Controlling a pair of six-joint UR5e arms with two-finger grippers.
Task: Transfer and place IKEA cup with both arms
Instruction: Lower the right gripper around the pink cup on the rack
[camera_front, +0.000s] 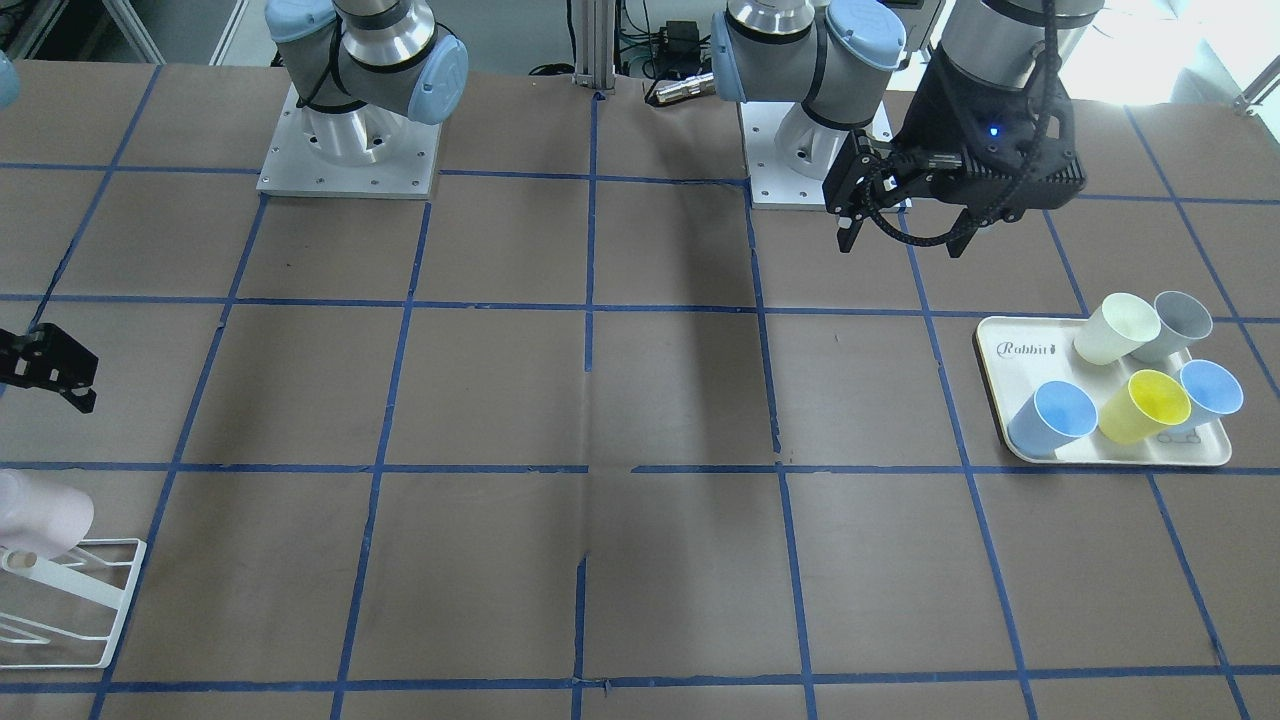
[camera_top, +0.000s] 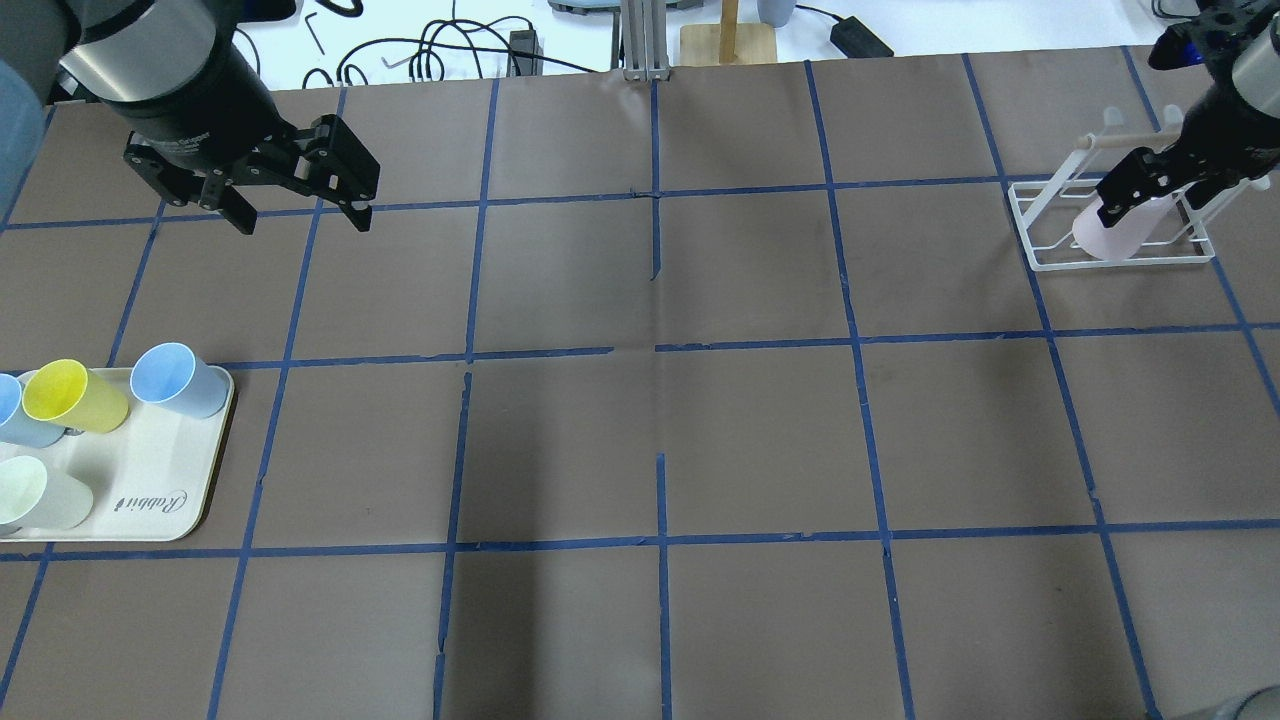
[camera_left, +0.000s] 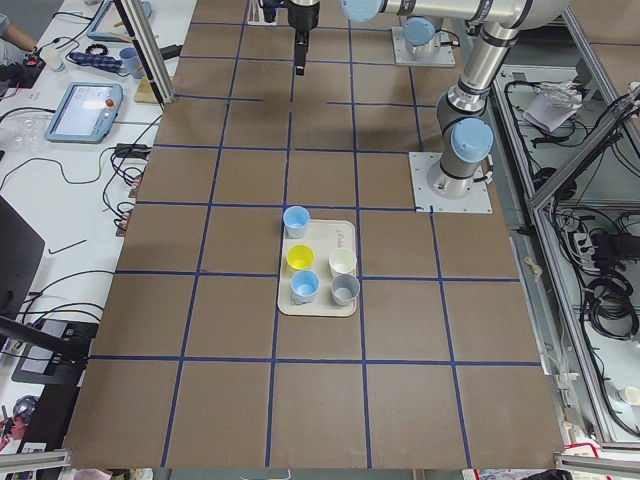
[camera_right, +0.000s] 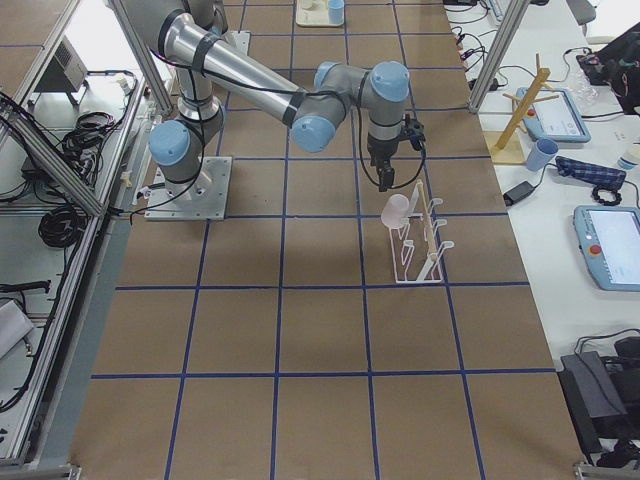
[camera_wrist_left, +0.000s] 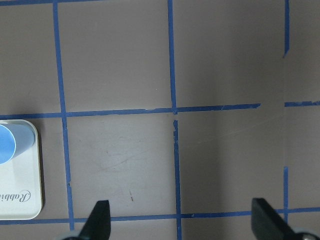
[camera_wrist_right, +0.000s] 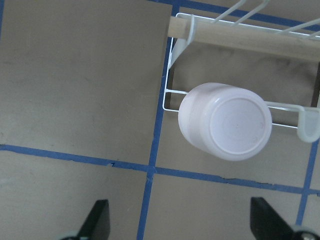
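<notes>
Both my pincers are spread wide and carry nothing. My right pincer (camera_wrist_right: 182, 225) hangs just above the rack (camera_wrist_right: 240, 36) with only air between its fingers. The pink IKEA cup (camera_wrist_right: 225, 121) sits upside down on a rack peg, base toward my wrist. It is still to be picked up, so a grip is needed. My left pincer (camera_top: 300, 215) hovers well apart from the rack, near the tray (camera_top: 150, 470) of other cups (camera_top: 75, 395), probably parked clear of the pick-up.

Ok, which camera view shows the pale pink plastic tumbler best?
The right wrist-mounted view: the pale pink plastic tumbler is large, unobstructed, base toward the camera, on the white wire rack. Overhead, the right gripper partly covers it; front-facing crops it at the edge; exterior right shows it small; the other views miss it.
</notes>
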